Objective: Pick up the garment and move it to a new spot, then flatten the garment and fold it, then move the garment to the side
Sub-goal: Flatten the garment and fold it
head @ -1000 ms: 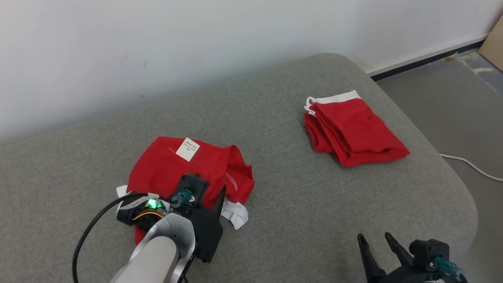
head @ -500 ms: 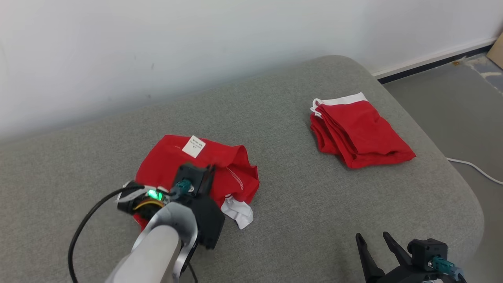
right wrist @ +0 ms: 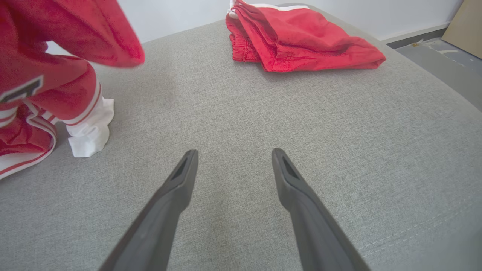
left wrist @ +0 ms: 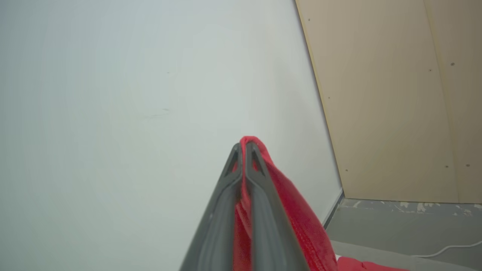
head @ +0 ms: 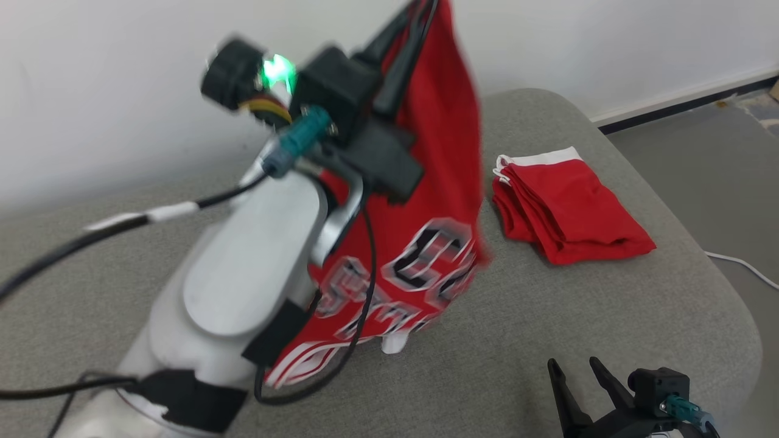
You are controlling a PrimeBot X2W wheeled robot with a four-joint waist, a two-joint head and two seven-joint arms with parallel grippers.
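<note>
Hoisted since a second ago, the red jersey (head: 444, 152) hangs clamped in the left pincer (left wrist: 243, 145); the right pincer (right wrist: 232, 152) stands apart.

1. Cushion (head: 608, 316): grey woven fabric, broad, with a rounded far corner; its back edge meets the wall.
2. Folded red shorts (head: 566, 210): white waistband, layered in a neat pile; they lie on the far right part of the cushion, white band toward the wall.
3. Wall (head: 122, 91): plain white.
4. Skirting (head: 669, 106): white band over a dark strip, along the foot of the wall, right of the cushion.
5. Floor (head: 700, 158): grey, with pale scuffs near the skirting.
6. Cable (head: 742, 264): thin, white, on the floor near the cushion's right edge.
7. Board (left wrist: 395, 94): light wood, dotted with small dark marks, standing on the floor beside the wall.
</note>
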